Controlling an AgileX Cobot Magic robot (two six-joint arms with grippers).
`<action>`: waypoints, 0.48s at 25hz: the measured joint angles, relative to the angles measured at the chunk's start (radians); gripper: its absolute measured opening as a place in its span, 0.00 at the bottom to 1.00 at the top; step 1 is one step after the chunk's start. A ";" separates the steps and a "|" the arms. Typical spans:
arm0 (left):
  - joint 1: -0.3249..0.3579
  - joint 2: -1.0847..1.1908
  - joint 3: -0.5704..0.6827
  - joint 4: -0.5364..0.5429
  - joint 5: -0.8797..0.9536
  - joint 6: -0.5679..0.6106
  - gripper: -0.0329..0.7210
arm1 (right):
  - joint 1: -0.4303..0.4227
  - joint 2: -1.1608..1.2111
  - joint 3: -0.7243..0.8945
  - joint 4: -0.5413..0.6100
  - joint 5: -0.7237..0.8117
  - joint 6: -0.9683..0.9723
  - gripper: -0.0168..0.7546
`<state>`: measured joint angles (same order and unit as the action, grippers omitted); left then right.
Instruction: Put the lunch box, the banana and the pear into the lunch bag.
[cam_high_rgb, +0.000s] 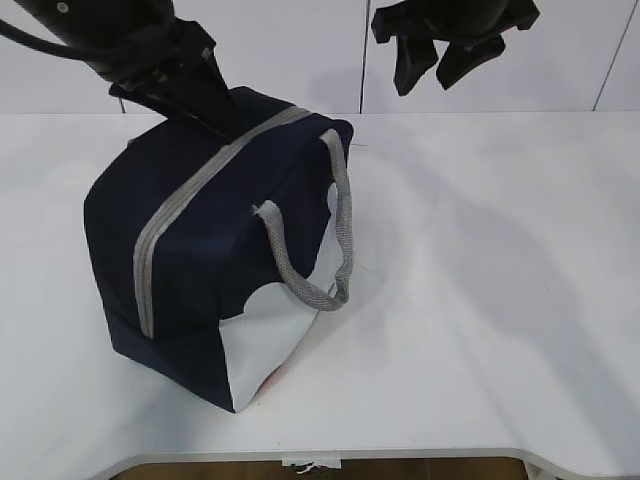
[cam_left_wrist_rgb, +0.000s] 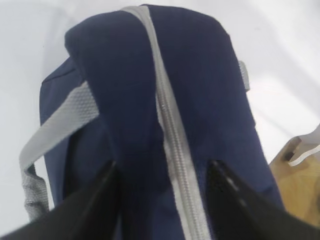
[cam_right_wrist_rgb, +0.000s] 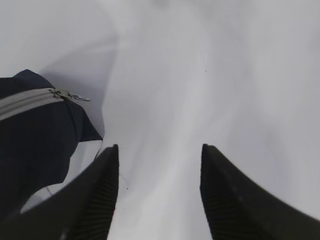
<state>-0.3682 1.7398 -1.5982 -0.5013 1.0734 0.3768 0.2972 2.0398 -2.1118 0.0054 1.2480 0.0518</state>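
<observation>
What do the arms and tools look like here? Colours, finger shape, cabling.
Both are black. The left tool sits on a bulky black arm with a black cable looping off at the left. The right tool has two tapered fingers. In the wrist views the fingers are wedge-shaped with ribbed inner faces. No markings visible.

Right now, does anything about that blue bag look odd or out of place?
The lunch bag sits zipped shut and leaning askew on the table, its top tipped toward the camera. The left gripper straddles its zipper with jaws apart. No fruit or lunch box is visible.
</observation>
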 joint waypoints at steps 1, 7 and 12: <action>0.000 0.000 0.000 0.002 0.000 -0.004 0.61 | 0.000 -0.008 0.003 0.002 0.000 0.000 0.56; 0.000 0.000 -0.002 0.034 0.050 -0.017 0.69 | 0.000 -0.070 0.091 0.004 0.002 -0.001 0.56; 0.000 -0.007 -0.002 0.054 0.076 -0.039 0.69 | 0.000 -0.139 0.192 0.008 0.002 -0.001 0.56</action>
<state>-0.3682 1.7332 -1.5998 -0.4472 1.1493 0.3377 0.2972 1.9010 -1.9193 0.0135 1.2497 0.0503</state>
